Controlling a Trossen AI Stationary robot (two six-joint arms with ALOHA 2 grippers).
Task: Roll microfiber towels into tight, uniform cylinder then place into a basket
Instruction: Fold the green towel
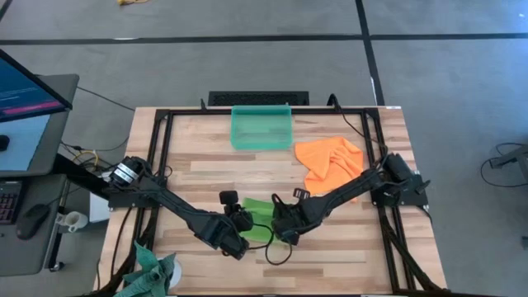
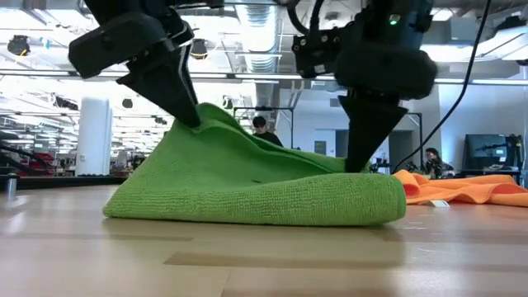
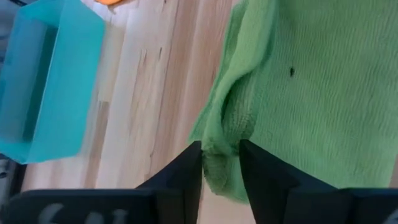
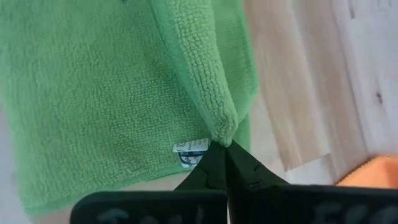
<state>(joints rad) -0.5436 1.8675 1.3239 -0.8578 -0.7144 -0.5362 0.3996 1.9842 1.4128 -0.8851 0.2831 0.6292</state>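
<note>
L gripper (image 3: 221,163) & R gripper (image 4: 225,155) both pinched on green towel (image 1: 257,216) near edge, opposite ends; basket (image 1: 261,128) lies straight beyond.

the right tool (image 4: 225,148) pinches a raised fold of the lime green towel (image 4: 106,93) beside its label (image 4: 191,151).

The lime green towel (image 1: 257,216) lies low in the middle of the high view, folded, one edge raised into a peak. The orange towel (image 1: 330,163) sprawls crumpled right of centre. The translucent teal basket (image 1: 261,128) sits upright at top centre, apart from both.
</note>
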